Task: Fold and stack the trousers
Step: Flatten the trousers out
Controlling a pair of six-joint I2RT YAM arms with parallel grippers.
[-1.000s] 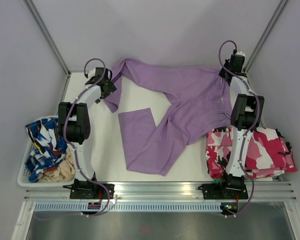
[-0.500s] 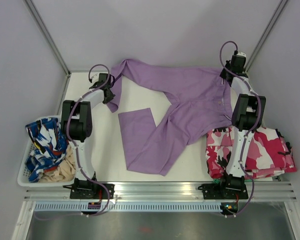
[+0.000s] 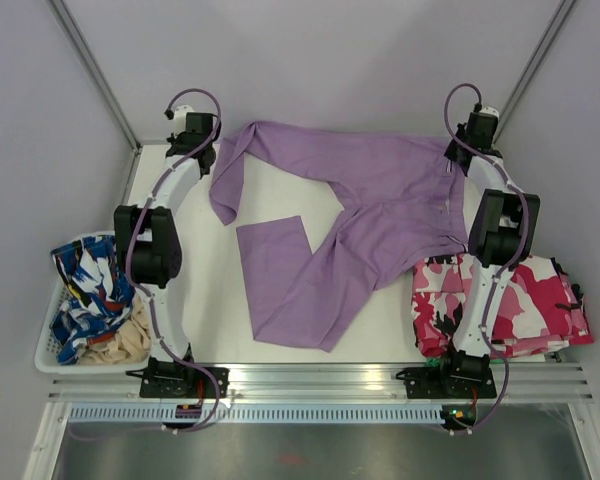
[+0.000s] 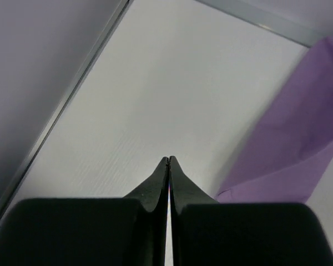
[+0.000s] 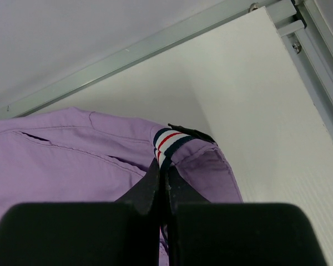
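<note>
Far-left corner: the left end effector [image 4: 168, 160] was pinched together on nothing, with the cloth off to its right.

The trousers [image 3: 380, 200] lay spread along the far side of the worktop [image 4: 155, 83], their long axis running left to right. The waist was at the far right, one leg reached left toward the far-left corner, and the other slanted down toward the near middle. In the left wrist view, that left leg's edge lay beside the closed fingertips, apart from them, with bare worktop straight ahead. The right end effector [image 5: 162, 166] was clamped on the waist corner by the striped tab [image 5: 167, 141]. Judged from this, the left arm was nearer the free leg and needed to shift right to reach it.
</note>
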